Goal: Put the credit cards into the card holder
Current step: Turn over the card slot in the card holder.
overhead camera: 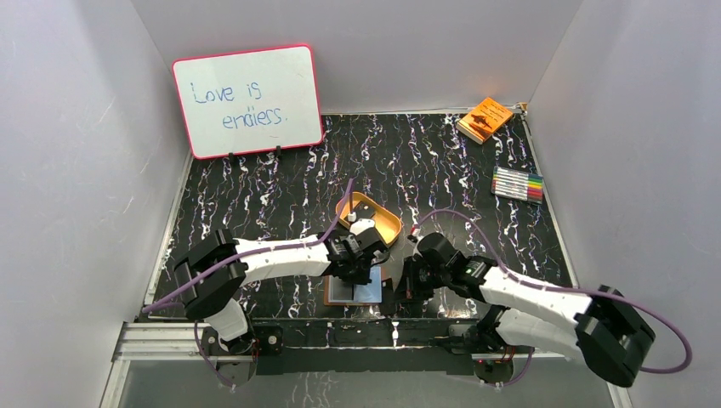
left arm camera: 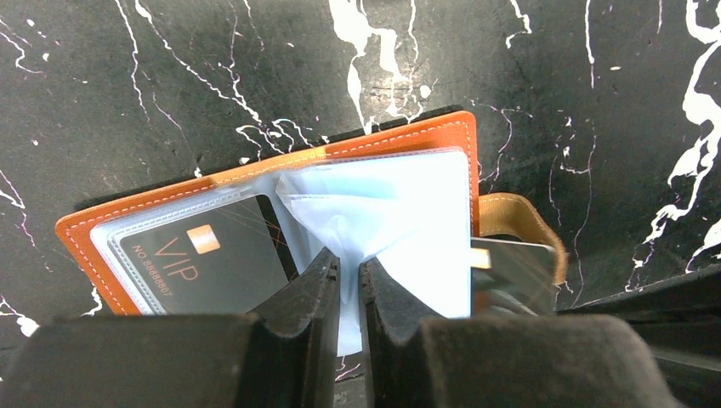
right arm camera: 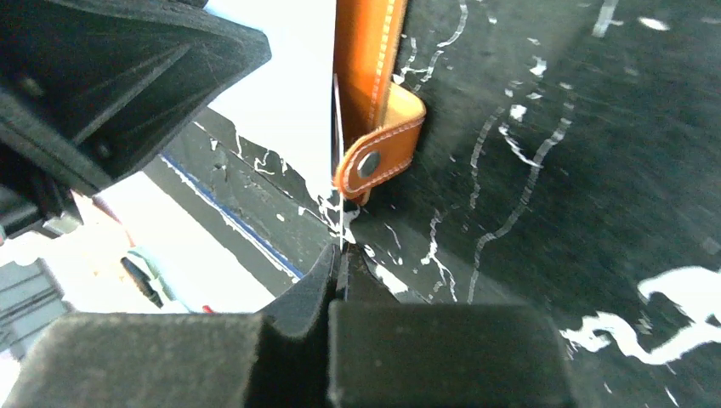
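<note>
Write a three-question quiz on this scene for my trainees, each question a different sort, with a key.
1. True or false: the black VIP card is inside the open card holder.
2. Fill in: the left gripper pinches a clear plastic ____.
3. Which gripper holds the other credit card, beside the strap tab?
Key: 1 true; 2 sleeve; 3 the right gripper.
</note>
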`<action>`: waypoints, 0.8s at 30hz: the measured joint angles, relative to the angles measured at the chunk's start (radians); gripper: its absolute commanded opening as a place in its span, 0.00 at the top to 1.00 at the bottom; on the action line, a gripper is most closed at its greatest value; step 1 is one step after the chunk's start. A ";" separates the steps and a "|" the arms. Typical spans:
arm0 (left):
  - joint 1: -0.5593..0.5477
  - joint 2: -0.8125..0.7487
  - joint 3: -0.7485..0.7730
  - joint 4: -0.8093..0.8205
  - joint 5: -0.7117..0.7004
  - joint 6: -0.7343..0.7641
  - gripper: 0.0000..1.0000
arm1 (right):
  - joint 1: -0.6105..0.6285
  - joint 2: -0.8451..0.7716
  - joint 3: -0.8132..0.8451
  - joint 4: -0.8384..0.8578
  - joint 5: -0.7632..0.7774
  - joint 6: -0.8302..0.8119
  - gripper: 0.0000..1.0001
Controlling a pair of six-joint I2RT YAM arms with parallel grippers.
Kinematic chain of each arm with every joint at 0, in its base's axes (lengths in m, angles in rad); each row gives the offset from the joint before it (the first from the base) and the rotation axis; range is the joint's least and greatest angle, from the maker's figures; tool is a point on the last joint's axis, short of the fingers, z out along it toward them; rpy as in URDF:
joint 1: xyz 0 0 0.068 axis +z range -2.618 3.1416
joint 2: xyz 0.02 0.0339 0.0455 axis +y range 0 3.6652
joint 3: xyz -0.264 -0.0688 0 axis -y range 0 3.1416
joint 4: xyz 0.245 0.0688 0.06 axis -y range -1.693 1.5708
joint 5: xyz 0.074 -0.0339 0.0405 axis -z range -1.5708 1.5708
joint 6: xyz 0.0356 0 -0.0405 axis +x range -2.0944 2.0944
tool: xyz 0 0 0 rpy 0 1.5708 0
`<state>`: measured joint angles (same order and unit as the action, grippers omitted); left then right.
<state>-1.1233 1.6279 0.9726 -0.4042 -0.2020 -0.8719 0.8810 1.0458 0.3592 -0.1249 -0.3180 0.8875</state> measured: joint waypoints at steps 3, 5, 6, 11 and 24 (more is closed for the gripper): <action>0.000 -0.005 -0.008 0.000 -0.011 -0.009 0.91 | 0.002 -0.100 0.035 -0.139 0.079 -0.002 1.00; 0.000 -0.011 -0.016 -0.001 -0.020 -0.016 0.92 | 0.002 -0.183 0.073 -0.235 0.136 -0.005 1.00; 0.000 -0.014 -0.019 -0.001 -0.022 -0.019 0.92 | 0.002 -0.219 0.093 -0.268 0.155 -0.012 1.00; 0.000 -0.032 -0.032 -0.004 -0.034 -0.031 0.92 | 0.002 -0.256 0.154 -0.283 0.109 -0.054 1.00; 0.000 -0.052 -0.035 -0.019 -0.050 -0.053 0.92 | 0.003 0.089 0.115 -0.051 -0.058 -0.026 1.00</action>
<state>-1.1233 1.5761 0.9371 -0.4229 -0.2520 -0.9245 0.8837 1.1347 0.4740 -0.1757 -0.3763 0.8616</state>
